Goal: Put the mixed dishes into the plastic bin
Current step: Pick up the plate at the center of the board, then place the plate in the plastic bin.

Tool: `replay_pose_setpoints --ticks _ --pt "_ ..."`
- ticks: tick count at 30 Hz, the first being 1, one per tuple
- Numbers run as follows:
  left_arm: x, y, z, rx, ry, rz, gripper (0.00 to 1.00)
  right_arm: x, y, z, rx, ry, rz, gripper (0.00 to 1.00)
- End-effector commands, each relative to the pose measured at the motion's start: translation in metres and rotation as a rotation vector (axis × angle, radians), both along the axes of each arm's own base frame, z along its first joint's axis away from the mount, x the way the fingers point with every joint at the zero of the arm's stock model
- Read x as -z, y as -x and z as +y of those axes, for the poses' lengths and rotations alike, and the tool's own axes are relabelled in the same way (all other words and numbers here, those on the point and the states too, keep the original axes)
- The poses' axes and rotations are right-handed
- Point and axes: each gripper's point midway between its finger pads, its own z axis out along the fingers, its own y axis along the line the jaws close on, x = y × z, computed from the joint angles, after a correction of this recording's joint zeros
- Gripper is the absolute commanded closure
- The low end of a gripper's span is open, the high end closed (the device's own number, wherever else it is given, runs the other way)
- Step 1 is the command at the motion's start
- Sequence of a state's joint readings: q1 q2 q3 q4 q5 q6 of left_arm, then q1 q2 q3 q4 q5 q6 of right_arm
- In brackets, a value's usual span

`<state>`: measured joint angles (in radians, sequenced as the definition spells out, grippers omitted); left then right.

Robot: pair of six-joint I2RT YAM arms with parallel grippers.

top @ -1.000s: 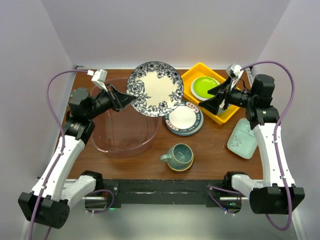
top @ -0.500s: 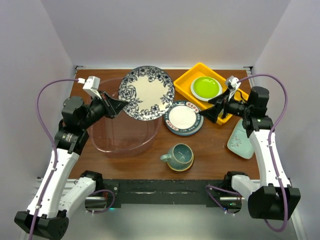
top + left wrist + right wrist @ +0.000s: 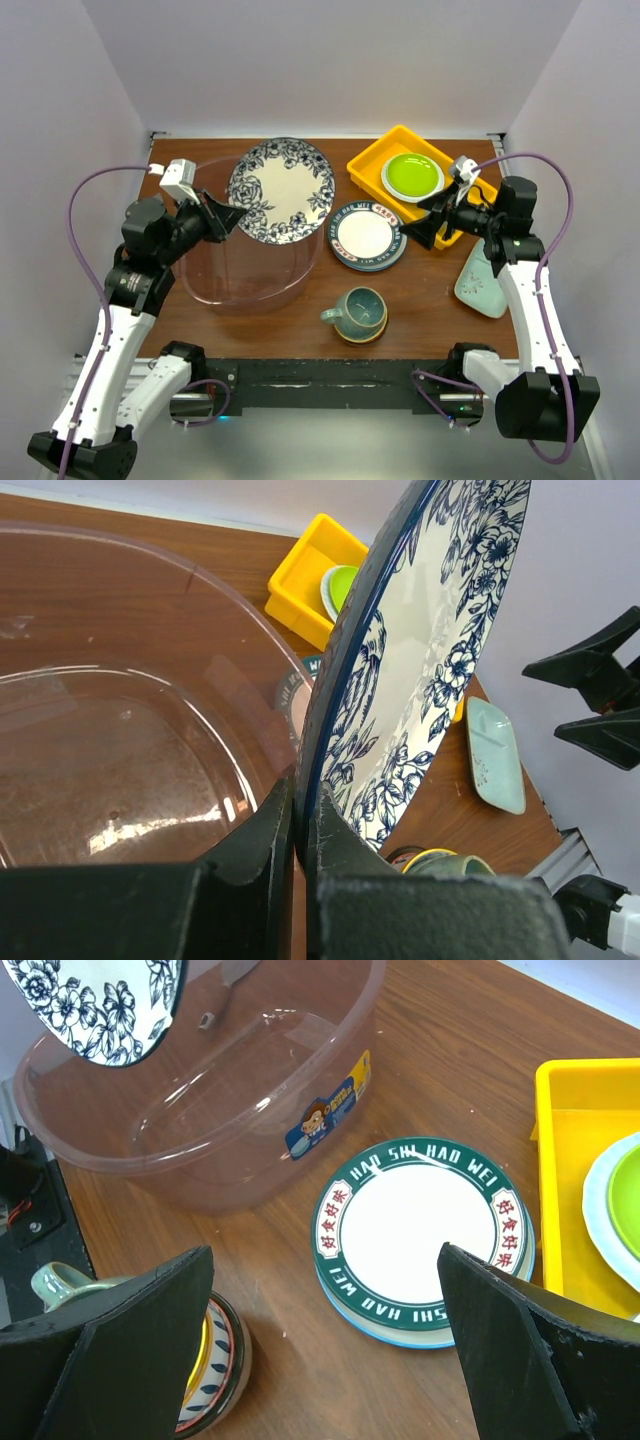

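My left gripper (image 3: 232, 216) is shut on the rim of the blue floral plate (image 3: 280, 190) and holds it tilted in the air over the far right rim of the transparent plastic bin (image 3: 200, 285). In the left wrist view the plate (image 3: 430, 650) stands on edge between my fingers (image 3: 262, 850), above the bin (image 3: 120, 740). My right gripper (image 3: 428, 218) is open and empty, just right of the dark lettered-rim plate (image 3: 367, 236), which shows between its fingers in the right wrist view (image 3: 420, 1225). The teal mug (image 3: 358, 310) sits in a small bowl near the front. The pale mint dish (image 3: 482, 280) lies at the right.
A yellow tray (image 3: 375, 165) at the back right holds a lime-green plate (image 3: 412, 175). The lettered plate rests on a stack with a blue edge. The wooden table (image 3: 430, 320) ends at walls on three sides.
My left gripper has carried the blue floral plate left and lower, towards the bin. My right gripper has dropped and settled beside the lettered plate, still open.
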<state>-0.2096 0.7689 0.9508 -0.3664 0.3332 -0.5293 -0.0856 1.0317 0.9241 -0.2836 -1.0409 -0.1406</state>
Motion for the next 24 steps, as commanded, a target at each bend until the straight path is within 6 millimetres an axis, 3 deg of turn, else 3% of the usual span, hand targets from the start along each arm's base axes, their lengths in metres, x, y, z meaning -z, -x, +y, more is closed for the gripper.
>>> replay_pose_setpoints --ticks 1,24 --pt "-0.064 0.001 0.007 -0.037 0.036 -0.218 1.00 -0.007 -0.002 -0.001 -0.008 0.016 -0.059 0.02" --pt "-0.060 -0.007 0.038 -0.212 -0.018 -0.213 1.00 -0.002 -0.006 -0.003 0.003 0.026 -0.045 0.02"
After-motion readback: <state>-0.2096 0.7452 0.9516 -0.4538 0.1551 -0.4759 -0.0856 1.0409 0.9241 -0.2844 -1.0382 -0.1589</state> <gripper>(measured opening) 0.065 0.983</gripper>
